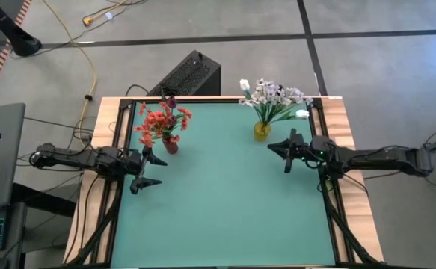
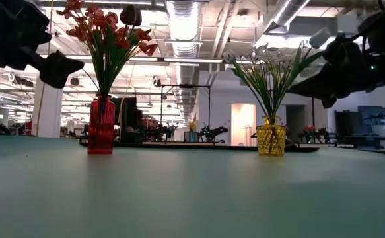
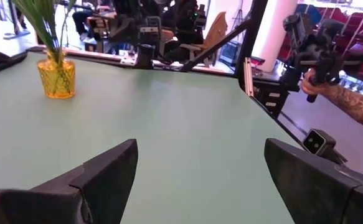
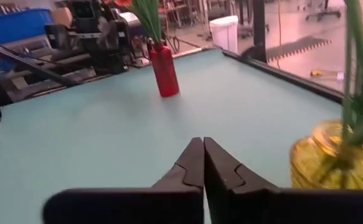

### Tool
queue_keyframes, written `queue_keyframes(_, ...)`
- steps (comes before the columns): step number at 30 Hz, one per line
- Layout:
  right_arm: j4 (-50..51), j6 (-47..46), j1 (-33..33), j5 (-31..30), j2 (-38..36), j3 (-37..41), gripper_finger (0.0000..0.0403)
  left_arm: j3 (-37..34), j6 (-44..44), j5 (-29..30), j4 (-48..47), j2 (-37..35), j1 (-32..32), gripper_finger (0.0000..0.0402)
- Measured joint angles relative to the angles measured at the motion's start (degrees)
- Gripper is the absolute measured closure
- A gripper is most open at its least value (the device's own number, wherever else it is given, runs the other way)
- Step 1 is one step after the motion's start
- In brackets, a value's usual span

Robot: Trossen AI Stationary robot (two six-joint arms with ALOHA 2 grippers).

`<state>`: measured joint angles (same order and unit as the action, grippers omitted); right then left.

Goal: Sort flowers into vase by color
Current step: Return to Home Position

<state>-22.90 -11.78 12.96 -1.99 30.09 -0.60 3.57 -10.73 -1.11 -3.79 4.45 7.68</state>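
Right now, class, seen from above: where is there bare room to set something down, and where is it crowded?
Bare: the half of the green mat away from the vases, and the strip between red vase and yellow vase. Crowded: the open left gripper by the red vase, the shut right gripper by the yellow one.

Green-topped bench (image 1: 225, 217) with wooden rim | black ribbed box (image 1: 190, 75) on floor (image 1: 382, 67) just behind it | yellow cable (image 1: 92, 71) across grey floor | person's tattooed forearm (image 3: 349, 102) beyond bench edge
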Motion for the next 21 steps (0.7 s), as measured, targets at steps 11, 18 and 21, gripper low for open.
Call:
queue_keyframes(11,19.8,1.3,8.5,3.8,-11.4,0.0,0.0381,-0.1,0.1,0.3,0.4,0.0,0.0,0.0138)
queue_keyframes(18,22.2,3.2,10.1,6.5,-15.2,-0.5,0.0364,-3.0,0.5,2.2,5.7,0.4,0.0,0.0227)
queue_keyframes(21,22.3,3.2,10.1,6.4,-15.2,-0.6,0.0333,-3.0,2.8,3.9,5.8,0.4,0.0,0.0266)
